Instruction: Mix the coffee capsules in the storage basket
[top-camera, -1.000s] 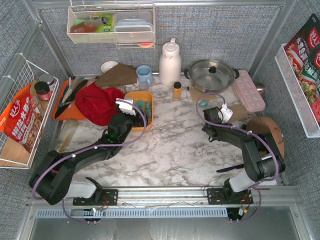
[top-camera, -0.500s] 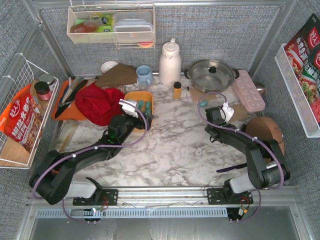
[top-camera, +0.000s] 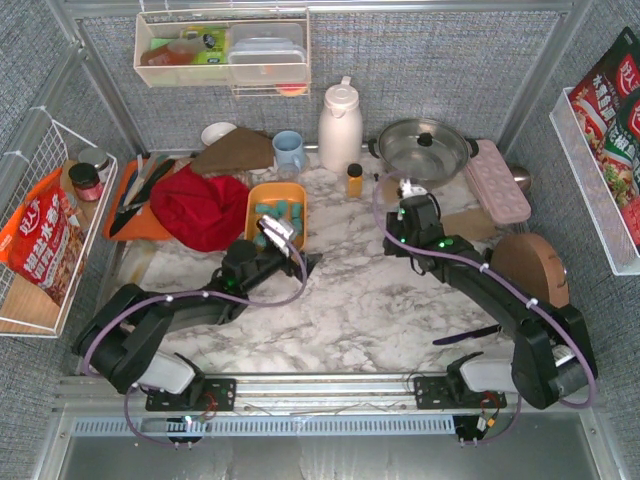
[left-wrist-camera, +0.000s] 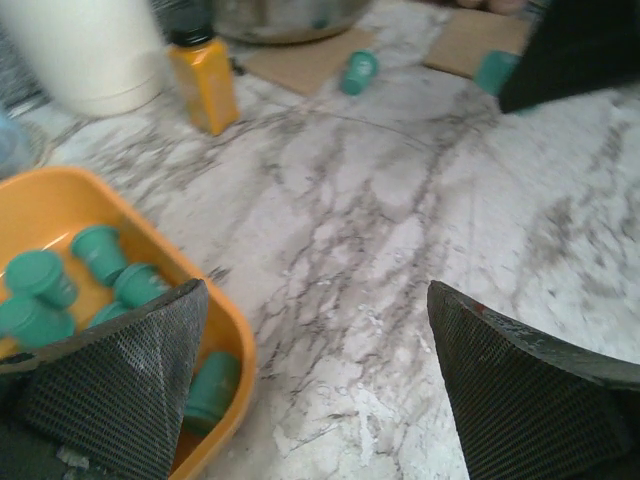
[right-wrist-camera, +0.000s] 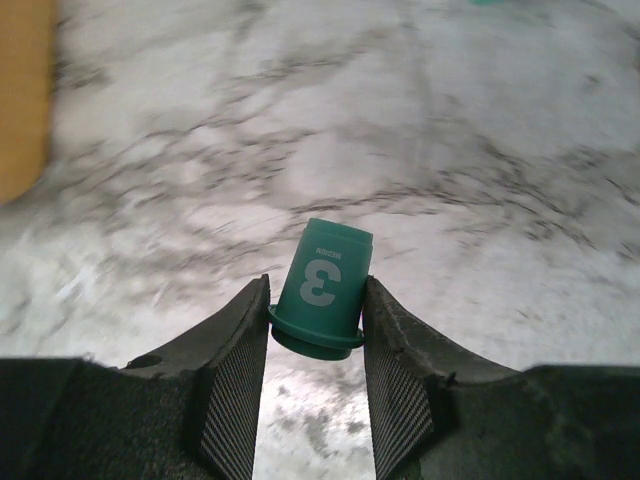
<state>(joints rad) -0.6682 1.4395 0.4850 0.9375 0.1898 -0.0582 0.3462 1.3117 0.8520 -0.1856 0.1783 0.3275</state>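
The storage basket, a shallow orange-yellow tray, sits left of centre on a marble-patterned table, its long axis running from the arms toward the back wall. Several teal coffee capsules lie inside it. In the left wrist view some stand roughly upright and 1 lies on its side against the basket's near wall.

The left claw hangs at the basket's near right corner, its 2 fingers spread wide with nothing between them. 1 finger overlaps the basket rim and the other is over bare table.

Well to the right of the basket, the right claw is clamped on 1 held capsule, teal with a white 3 on its side. Its long axis runs nearly in line with the fingers. The narrow closed end points away from the wrist and the wider flanged rim faces back toward it.

Another loose capsule lies on its side on the table, beyond and right of the basket.
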